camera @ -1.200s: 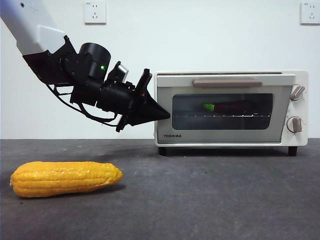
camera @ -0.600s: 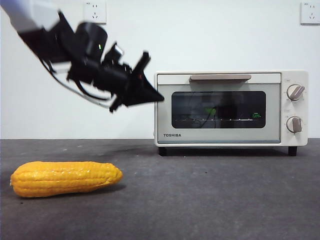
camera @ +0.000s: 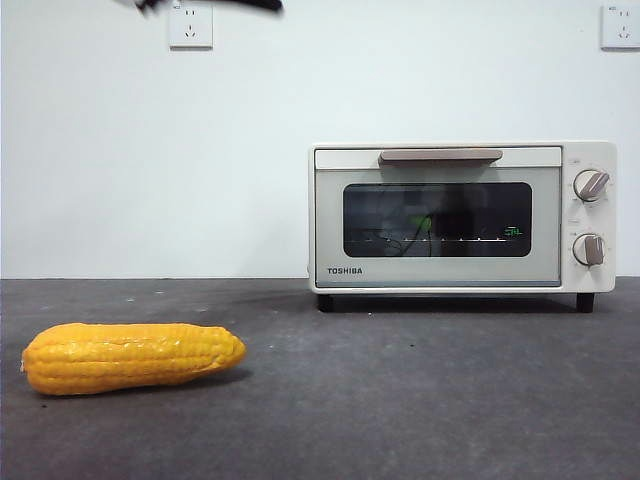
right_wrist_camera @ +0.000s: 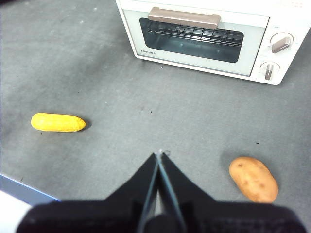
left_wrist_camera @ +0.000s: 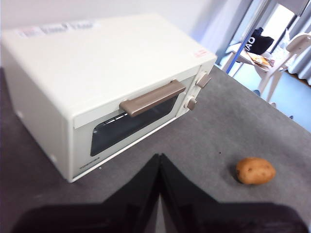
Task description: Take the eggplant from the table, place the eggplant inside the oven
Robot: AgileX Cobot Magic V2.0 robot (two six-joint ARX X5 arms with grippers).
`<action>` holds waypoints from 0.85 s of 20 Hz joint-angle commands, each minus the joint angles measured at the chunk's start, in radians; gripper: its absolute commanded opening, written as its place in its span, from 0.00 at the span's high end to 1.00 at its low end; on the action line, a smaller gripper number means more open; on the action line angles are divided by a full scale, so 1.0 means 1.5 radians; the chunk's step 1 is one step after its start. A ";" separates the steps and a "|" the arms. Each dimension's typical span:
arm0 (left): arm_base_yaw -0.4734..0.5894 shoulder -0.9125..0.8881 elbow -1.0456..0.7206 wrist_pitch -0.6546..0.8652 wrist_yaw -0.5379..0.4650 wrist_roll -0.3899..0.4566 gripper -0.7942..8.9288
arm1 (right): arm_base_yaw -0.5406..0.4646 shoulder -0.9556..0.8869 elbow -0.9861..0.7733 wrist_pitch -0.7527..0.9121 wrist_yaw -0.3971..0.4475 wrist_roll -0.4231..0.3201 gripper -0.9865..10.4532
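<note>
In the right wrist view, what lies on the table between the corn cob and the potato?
Only bare table: nothing lies between the corn cob and the potato; the right gripper hangs above that stretch.

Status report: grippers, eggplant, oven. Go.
Left gripper shut, empty, above oven; right gripper shut, empty, high over table. Oven door closed, eggplant's green stem visible behind glass. Corn, potato lie clear of oven.

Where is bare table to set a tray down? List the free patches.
The widest bare table lies between the corn cob, the oven front and the potato. Tighter near the potato. Neither hand is over the table.
</note>
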 commanded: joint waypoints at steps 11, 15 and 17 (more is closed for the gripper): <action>-0.066 -0.244 0.001 -0.218 -0.111 0.018 0.92 | 0.001 0.000 -0.003 -0.014 -0.002 -0.002 0.92; -0.066 -0.254 0.001 -0.220 -0.111 0.018 0.92 | 0.001 0.000 -0.003 -0.014 -0.002 -0.002 0.91; -0.066 -0.253 0.001 -0.224 -0.111 0.017 0.92 | 0.001 0.000 -0.003 -0.014 -0.002 -0.002 0.91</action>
